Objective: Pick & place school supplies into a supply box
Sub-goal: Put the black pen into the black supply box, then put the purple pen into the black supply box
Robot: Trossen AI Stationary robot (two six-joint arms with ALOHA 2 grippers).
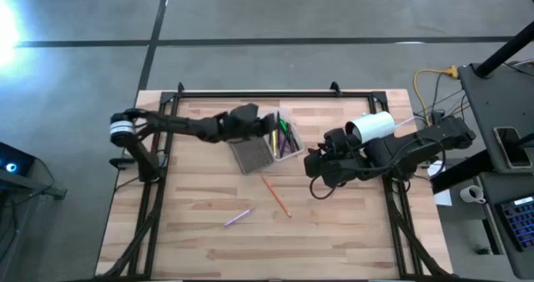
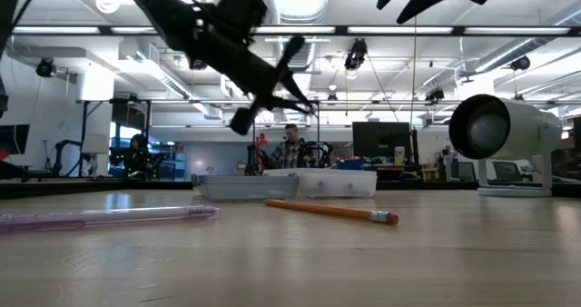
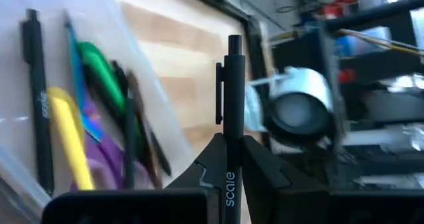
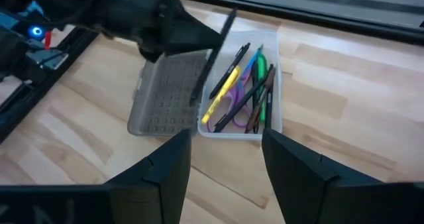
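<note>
My left gripper (image 1: 269,125) is shut on a dark pen (image 3: 232,118) and hovers above the supply box (image 1: 284,140). The box lies open on the table, with a clear half (image 4: 240,85) and a grey ribbed half (image 4: 165,95). The clear half holds a yellow pen (image 3: 66,134), a green one (image 3: 99,71), a dark pen (image 3: 36,85), other thin pens and purple-handled scissors (image 3: 109,164). An orange pencil (image 1: 275,195) and a purple pen (image 1: 239,218) lie flat on the table nearer the front. My right gripper (image 4: 225,177) is open, raised to the right of the box. My left gripper pinches the dark pen between its two fingers (image 3: 265,171) at the barrel below the clip (image 3: 228,177). The fingers lie across the pen. The pen is lifted clear and slants above the box (image 2: 272,80), clip end (image 3: 232,45) pointing away from the wrist.
A white cylinder with a dark round face (image 1: 371,126) stands on the table's right side behind my right arm. Black frame rails (image 1: 250,93) run along the table's edges. Bare wood lies at the table's front (image 1: 334,240).
</note>
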